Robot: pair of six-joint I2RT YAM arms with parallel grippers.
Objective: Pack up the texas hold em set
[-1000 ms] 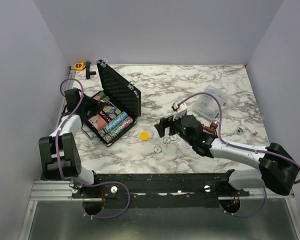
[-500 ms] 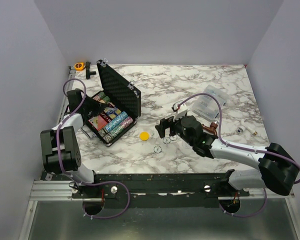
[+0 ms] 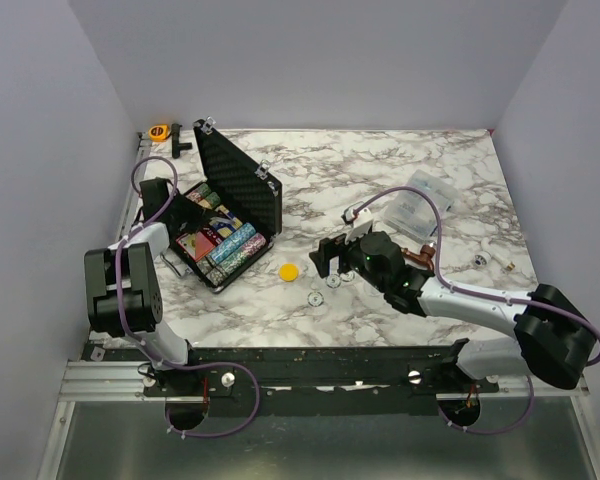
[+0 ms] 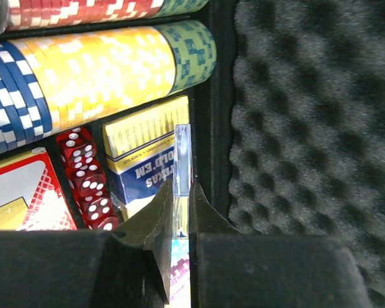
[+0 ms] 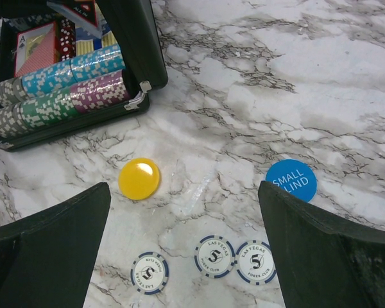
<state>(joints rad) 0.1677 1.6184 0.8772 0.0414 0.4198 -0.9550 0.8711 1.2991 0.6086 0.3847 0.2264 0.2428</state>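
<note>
- Right of the case point(image 3: 235, 178), on the surface point(image 3: 380, 170), lie loose discs point(image 5: 139, 178). Which arm is nearer?
- The right pincer point(image 5: 183, 212), wide open, just above them. The left pincer point(image 4: 181, 192) grips a thin clear piece point(image 4: 183, 154) inside the case.

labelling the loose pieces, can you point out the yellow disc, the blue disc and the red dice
yellow disc point(image 5: 139, 178), right wrist view, centre of its face
blue disc point(image 5: 290, 180), right wrist view, on its white lettering
red dice point(image 4: 90, 179), left wrist view, middle of the column

High fixed view over whole table point(image 3: 380, 170), left wrist close inside case point(image 4: 295, 128), right wrist low above table, case shared.
</note>
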